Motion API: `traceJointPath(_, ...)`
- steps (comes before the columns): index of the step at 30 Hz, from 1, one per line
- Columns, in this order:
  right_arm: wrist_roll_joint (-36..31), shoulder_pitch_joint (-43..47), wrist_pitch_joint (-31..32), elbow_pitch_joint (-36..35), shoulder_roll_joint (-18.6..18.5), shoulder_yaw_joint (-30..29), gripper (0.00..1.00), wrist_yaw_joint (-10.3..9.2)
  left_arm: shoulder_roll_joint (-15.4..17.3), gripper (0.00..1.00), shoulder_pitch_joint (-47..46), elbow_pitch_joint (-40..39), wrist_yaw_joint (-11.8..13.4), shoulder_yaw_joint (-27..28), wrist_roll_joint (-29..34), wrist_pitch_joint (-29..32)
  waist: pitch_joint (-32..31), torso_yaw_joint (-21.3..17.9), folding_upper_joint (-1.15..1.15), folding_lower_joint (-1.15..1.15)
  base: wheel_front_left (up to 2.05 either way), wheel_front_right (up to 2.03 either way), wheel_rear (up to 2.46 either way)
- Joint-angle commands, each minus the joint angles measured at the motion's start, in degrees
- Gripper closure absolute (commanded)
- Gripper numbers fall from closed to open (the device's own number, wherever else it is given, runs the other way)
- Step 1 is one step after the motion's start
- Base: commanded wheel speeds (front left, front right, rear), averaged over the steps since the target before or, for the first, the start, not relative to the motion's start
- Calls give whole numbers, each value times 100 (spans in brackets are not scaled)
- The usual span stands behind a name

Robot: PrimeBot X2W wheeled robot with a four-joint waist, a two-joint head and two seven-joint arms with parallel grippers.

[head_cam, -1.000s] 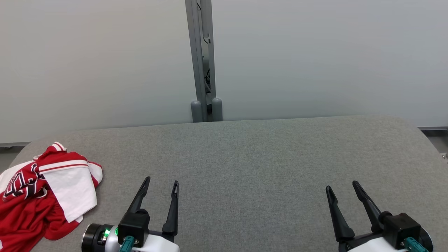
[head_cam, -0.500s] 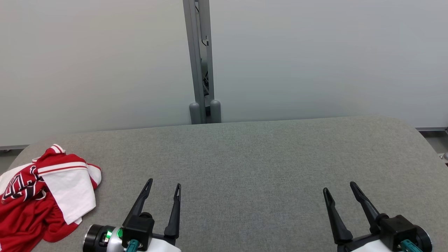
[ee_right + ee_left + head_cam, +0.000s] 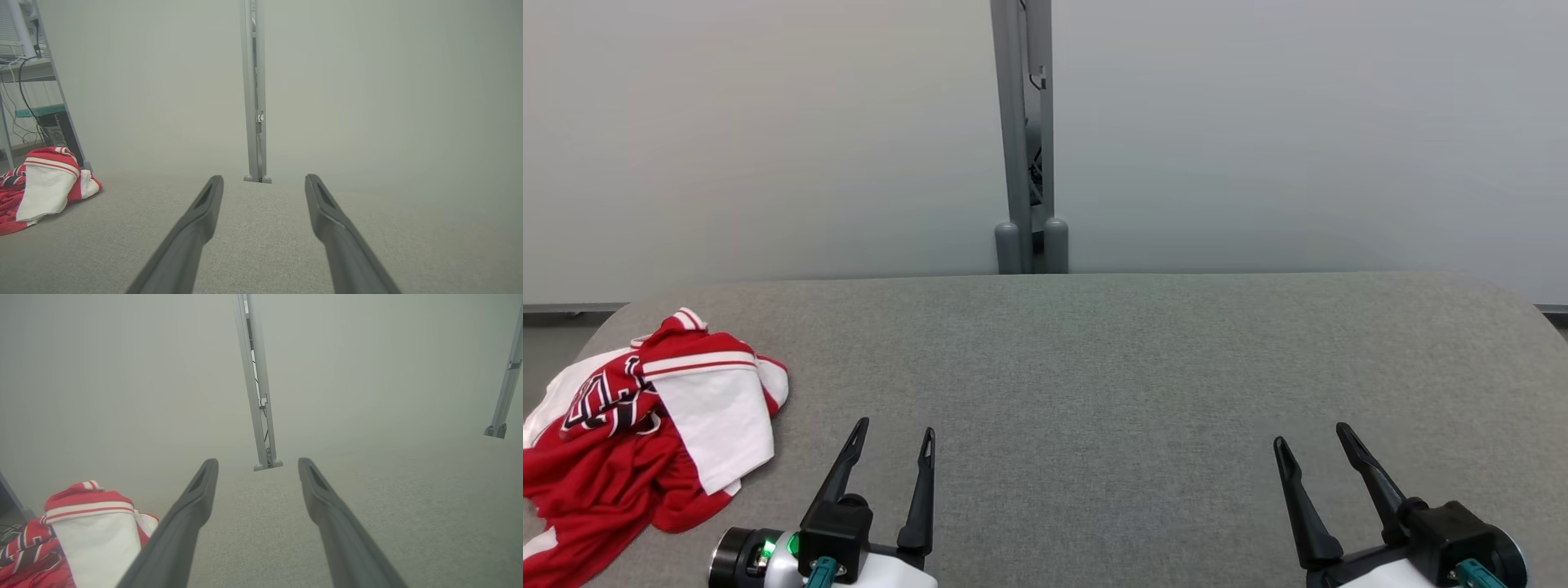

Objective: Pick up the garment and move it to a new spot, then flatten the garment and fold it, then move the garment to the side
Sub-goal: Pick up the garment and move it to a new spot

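Observation:
A crumpled red and white garment [image 3: 645,433] lies at the left end of the grey table [image 3: 1111,367], one white sleeve with red stripes on top. In the left wrist view the garment [image 3: 81,539] is at the lower left; in the right wrist view the garment [image 3: 41,188] is far to the left. My left gripper [image 3: 894,437] stands open just right of the garment, apart from it, with nothing between its fingers. Near the front right of the table my right gripper [image 3: 1311,437] is open and empty too.
A pale wall runs behind the table, with a grey upright post [image 3: 1025,147] at its middle. A second post [image 3: 504,384] shows at the far right of the left wrist view. A shelf frame with cables [image 3: 28,81] stands beyond the table's left end.
The whole head view has shifted to the right, so the camera has turned. Both grippers stay open and low at the front, and the garment lies as before.

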Motion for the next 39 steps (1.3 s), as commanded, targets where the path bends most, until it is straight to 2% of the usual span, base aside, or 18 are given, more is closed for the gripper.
traceJointPath(1,49,-12,-28,-38,-37,10,0,0,20,0,-15,-8,9,44,-13,-12,61,194,0,0,0,0,0)
traceJointPath(16,253,-95,-28,-25,-38,2,0,0,22,0,-84,-61,-48,199,37,-7,220,1368,0,0,0,0,0)
traceJointPath(19,309,-115,-28,-17,-37,6,0,0,22,0,-123,-68,-67,246,40,-8,242,1717,0,0,0,0,0)
traceJointPath(30,390,-116,-28,-24,-37,-14,0,0,23,0,-154,-58,-100,332,60,-8,253,2207,0,0,0,0,0)
traceJointPath(39,407,-137,-28,-9,-38,38,0,0,19,0,-137,-59,-111,362,40,-8,294,2362,0,0,0,0,0)
